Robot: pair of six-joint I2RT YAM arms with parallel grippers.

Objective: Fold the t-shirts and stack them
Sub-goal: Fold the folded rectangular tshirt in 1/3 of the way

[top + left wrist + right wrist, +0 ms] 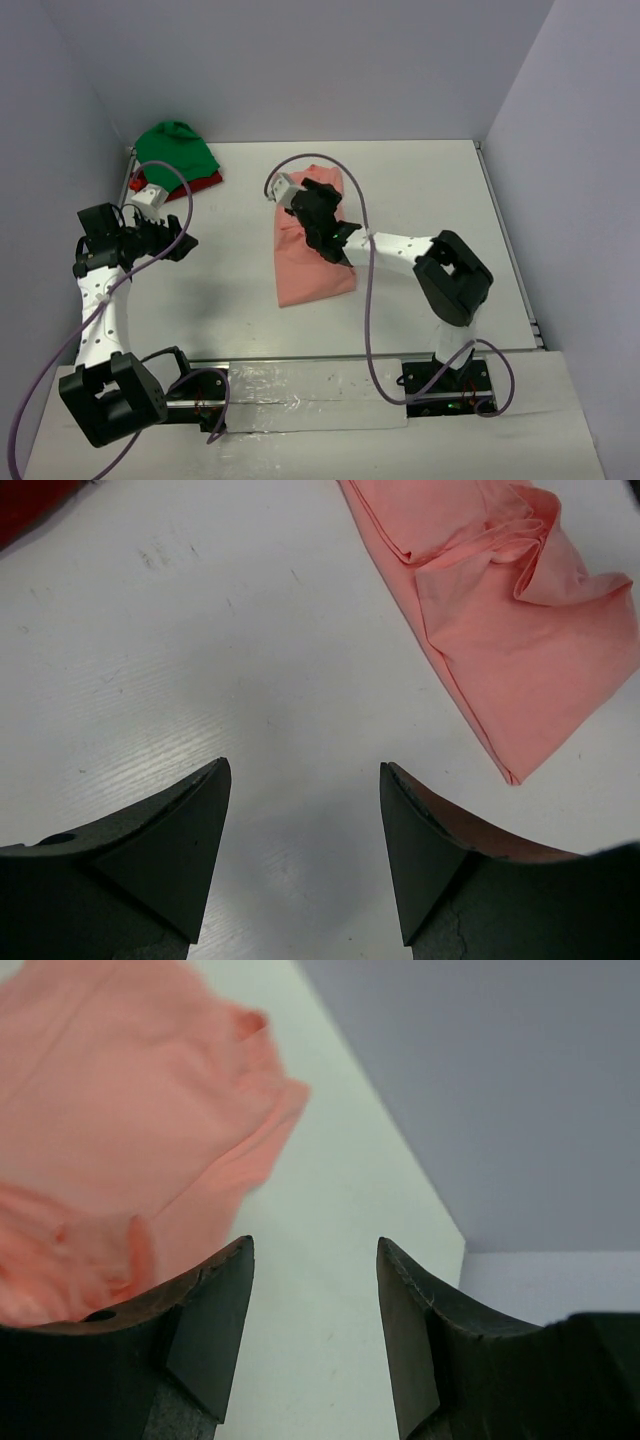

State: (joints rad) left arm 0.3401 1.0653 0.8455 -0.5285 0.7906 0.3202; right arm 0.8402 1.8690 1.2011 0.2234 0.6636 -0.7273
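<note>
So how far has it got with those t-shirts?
Partly. The salmon-pink t-shirt lies folded into a long strip mid-table. Nothing is gripped: both the right pincer above it and the left pincer stand open. Left: finishing that fold, then the bunched green t-shirt and the dark red one beneath.

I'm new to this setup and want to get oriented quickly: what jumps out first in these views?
A salmon-pink t-shirt lies partly folded mid-table, with the right gripper above it, fingers apart and empty. In the far left corner a green t-shirt sits bunched on a dark red t-shirt. The left gripper hovers open over the table to the pink shirt's left.
</note>
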